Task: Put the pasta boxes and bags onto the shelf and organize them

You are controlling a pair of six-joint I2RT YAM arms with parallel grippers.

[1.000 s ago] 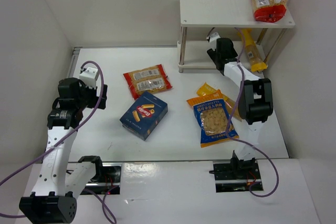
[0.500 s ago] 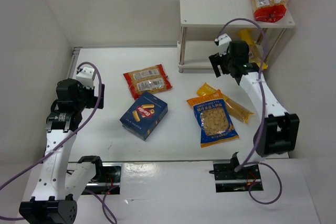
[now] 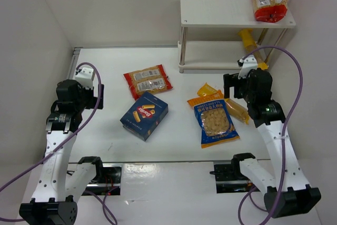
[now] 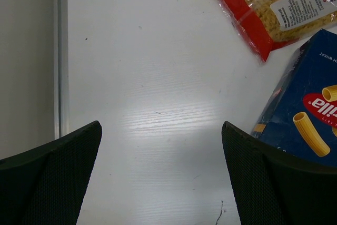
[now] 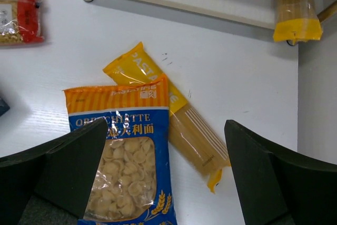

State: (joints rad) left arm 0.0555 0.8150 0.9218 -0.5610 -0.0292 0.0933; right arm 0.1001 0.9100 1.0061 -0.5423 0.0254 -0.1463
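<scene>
R gripper [image 5: 167, 175]: jaws wide, empty | yellow-orange bag [image 5: 185, 126] flat on the counter [image 5: 239, 90] directly below us, partly under the blue-and-orange bag [image 5: 129, 169] | long axis diagonal to our jaws; we'd likely turn the wrist | L gripper [image 4: 160, 180]: jaws wide, farther off

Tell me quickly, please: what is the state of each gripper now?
Left gripper: open, fingers wide apart, holding nothing.
Right gripper: open, fingers wide apart, holding nothing.
</scene>
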